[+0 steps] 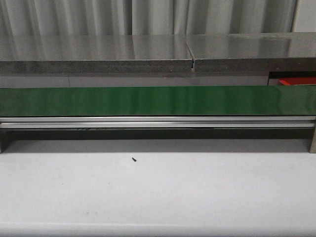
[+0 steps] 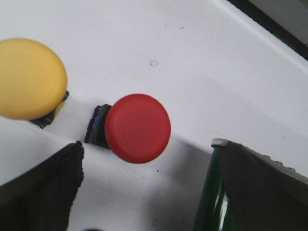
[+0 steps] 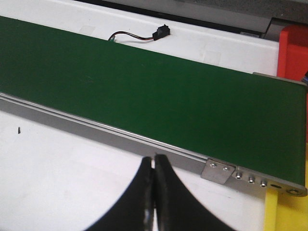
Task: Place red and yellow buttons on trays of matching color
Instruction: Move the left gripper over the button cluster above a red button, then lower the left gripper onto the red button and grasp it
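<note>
1. Front view: one green conveyor belt point(image 1: 158, 100) crosses the white table point(image 1: 158, 192); one small dark speck point(image 1: 134, 159) lies on the table. No button or gripper shows.
2. Left wrist view: two buttons on the white surface, one red button point(image 2: 137, 127) and one yellow button point(image 2: 29, 79), near each other but apart. The left gripper point(image 2: 144, 192) is spread wide, holding nothing.
3. Right wrist view: the right gripper point(image 3: 154, 192) has its fingers pressed together, empty, just beside the belt's edge. One red tray point(image 3: 292, 53) corner and one yellow tray point(image 3: 286, 211) edge show by the belt's end.

A red mushroom-head button point(image 2: 137, 128) lies tipped on the white surface, near a yellow one point(image 2: 30, 79); trays barely show
</note>
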`<state>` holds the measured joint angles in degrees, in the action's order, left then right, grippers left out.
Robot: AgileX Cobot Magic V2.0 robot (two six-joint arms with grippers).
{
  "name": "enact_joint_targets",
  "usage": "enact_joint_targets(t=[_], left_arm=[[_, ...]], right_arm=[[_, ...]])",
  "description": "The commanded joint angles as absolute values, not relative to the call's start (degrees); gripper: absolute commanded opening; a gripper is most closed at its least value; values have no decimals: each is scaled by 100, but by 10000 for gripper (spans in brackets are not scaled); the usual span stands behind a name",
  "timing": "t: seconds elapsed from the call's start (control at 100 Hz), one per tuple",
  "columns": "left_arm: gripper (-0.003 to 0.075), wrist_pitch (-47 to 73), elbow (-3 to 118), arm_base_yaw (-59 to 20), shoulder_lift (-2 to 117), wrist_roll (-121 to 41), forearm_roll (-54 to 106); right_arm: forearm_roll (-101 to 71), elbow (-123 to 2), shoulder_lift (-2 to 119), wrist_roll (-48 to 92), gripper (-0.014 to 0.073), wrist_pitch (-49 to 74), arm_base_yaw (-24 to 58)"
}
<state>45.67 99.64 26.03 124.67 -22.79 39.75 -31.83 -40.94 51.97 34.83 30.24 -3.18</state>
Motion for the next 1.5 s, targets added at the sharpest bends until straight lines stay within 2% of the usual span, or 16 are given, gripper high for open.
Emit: enact_joint_targets(t=[0.0, 0.72, 0.82, 1.01, 1.09, 1.19, 1.49], left_arm=[[546, 4481, 10237, 2614, 12234, -2169, 4188], [540, 4532, 10892, 2552, 12805, -2098, 4197], [454, 4507, 10915, 2552, 12805, -2098, 4197], [172, 4507, 10915, 2552, 12805, -2112, 4197], [90, 4534, 10927, 2552, 12795, -2139, 4208], [47, 4633, 10937, 2552, 12695, -2250, 4337], [-12, 5423, 10937, 2543, 11794, -2535, 4555]], right_arm=[[-3281, -4234, 5143, 3521, -68, 2739, -305], [-3281, -4234, 5143, 3521, -68, 2739, -305], [-3281, -4234, 5143, 3521, -68, 2739, -305], [-3281, -4234, 5143, 3521, -68, 2739, -305], [-3281, -4234, 5143, 3521, -68, 2739, -305], [-3281, -4234, 5143, 3521, -68, 2739, -305], [-3281, -4234, 5143, 3521, -68, 2739, -305]])
